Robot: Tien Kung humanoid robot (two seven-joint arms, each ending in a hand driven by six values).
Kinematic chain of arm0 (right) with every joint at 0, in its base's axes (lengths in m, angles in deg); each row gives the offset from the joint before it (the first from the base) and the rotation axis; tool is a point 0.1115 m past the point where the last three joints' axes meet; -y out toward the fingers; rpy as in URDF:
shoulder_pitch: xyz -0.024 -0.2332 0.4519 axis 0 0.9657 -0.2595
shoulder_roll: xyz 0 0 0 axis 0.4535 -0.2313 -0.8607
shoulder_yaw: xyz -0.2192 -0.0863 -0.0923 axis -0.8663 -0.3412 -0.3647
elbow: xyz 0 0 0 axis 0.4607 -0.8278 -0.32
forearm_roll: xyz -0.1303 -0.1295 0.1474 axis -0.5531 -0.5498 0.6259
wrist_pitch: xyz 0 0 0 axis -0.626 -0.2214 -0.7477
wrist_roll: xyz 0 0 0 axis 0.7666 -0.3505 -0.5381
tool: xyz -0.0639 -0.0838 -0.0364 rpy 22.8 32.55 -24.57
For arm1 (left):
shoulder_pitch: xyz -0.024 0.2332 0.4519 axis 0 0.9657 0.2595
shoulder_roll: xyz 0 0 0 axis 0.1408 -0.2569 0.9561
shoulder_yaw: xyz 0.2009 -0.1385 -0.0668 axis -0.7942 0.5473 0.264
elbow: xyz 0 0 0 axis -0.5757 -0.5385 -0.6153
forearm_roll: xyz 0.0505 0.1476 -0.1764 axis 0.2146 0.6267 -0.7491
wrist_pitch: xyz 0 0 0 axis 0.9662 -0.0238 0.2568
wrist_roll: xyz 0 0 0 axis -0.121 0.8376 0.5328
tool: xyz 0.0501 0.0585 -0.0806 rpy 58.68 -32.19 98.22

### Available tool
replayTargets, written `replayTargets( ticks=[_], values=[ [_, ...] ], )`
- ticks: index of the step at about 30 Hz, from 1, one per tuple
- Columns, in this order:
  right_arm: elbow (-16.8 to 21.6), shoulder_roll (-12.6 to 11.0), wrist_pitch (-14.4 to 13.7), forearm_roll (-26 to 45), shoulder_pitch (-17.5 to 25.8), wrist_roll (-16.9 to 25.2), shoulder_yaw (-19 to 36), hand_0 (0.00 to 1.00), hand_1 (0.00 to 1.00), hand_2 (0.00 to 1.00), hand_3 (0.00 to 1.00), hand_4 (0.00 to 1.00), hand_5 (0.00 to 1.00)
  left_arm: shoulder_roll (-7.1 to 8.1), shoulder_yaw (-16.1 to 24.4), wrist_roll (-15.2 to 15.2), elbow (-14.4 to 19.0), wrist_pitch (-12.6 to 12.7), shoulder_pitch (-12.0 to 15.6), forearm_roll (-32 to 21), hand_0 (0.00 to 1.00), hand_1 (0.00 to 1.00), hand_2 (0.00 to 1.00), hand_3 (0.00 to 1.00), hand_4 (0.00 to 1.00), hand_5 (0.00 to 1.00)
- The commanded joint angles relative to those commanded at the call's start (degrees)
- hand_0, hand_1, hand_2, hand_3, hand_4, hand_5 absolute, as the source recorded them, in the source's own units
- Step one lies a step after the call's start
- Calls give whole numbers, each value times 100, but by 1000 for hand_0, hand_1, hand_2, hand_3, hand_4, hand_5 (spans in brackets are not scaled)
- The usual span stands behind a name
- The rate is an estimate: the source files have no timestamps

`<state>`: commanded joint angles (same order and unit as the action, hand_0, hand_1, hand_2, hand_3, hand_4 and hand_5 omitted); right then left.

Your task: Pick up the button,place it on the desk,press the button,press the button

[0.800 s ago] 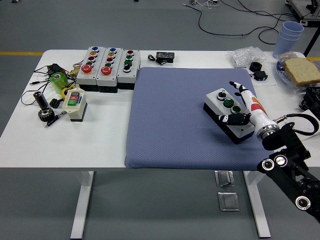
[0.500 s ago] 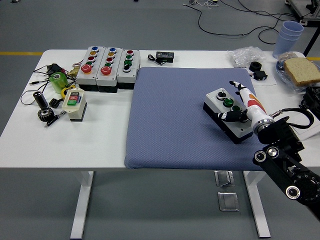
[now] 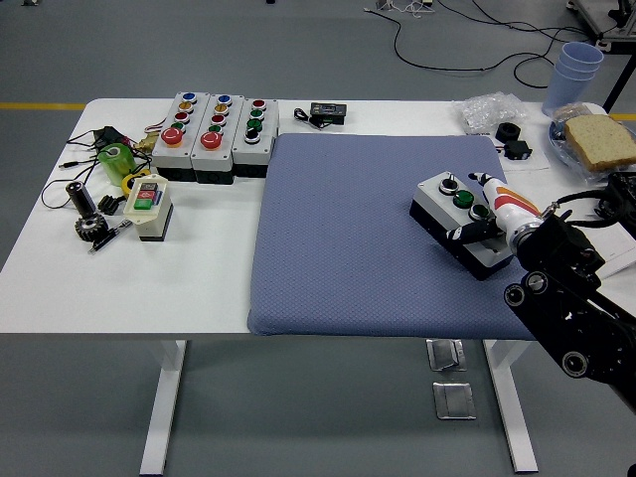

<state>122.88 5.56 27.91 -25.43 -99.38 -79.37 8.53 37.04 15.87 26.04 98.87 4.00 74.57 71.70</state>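
A grey button box (image 3: 452, 221) with a white top, a black knob and two green buttons lies on the blue mat (image 3: 348, 229) near its right edge. My right hand (image 3: 485, 211), white with orange marks, is closed round the box's right end: the thumb (image 3: 467, 235) is on the near side and the fingers (image 3: 479, 181) are over the far side. The black right arm (image 3: 561, 298) comes in from the lower right. It is hard to tell whether the box rests on the mat or is slightly lifted.
Three larger button boxes (image 3: 214, 124) stand at the back left. A small cream box (image 3: 149, 204), a green item (image 3: 116, 159), a gear (image 3: 89, 227) and cables lie at the left. At the back right are a plastic bag (image 3: 492, 109), blue cups (image 3: 578, 65) and bread (image 3: 599, 139).
My right arm has drawn in and its elbow has moved up into view. The button box has shifted slightly right with the hand on it.
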Motion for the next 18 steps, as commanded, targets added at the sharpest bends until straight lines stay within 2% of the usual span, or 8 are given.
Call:
replayTargets(
  ticks=[4, 5, 10, 11, 16, 17, 18],
  values=[
    [-20, -25, 78, -200, -10, -120, -13, 884, 739, 863, 936, 979, 149, -2, 6, 0, 0, 4, -5, -8, 655, 637, 640, 557, 327, 855],
    [-27, -34, 112, -228, -13, -146, -18, 770, 616, 754, 882, 971, 159, -2, 7, 0, 0, 3, -7, -4, 653, 637, 639, 556, 327, 853],
    [-44, -76, 322, -416, -33, -292, -65, 770, 616, 754, 882, 971, 159, -4, 10, -2, 0, 8, -8, -11, 653, 637, 639, 556, 327, 853],
    [-43, -85, 381, -485, -44, -333, -91, 583, 487, 653, 838, 961, 161, -3, 11, -2, 0, 6, -8, -6, 654, 637, 639, 556, 327, 852],
    [-33, -111, 518, -645, -71, -411, -182, 583, 487, 653, 838, 961, 161, -3, 8, -3, 0, 5, -9, -2, 654, 637, 639, 556, 327, 852],
    [-27, -120, 529, -697, -70, -425, -200, 376, 403, 598, 807, 955, 176, -3, 4, -3, 0, 5, -10, -7, 653, 637, 637, 556, 327, 849],
    [-24, -124, 532, -722, -69, -433, -208, 376, 403, 598, 807, 955, 176, -2, 2, -3, 0, 5, -10, -10, 653, 637, 637, 556, 327, 849]
  ],
)
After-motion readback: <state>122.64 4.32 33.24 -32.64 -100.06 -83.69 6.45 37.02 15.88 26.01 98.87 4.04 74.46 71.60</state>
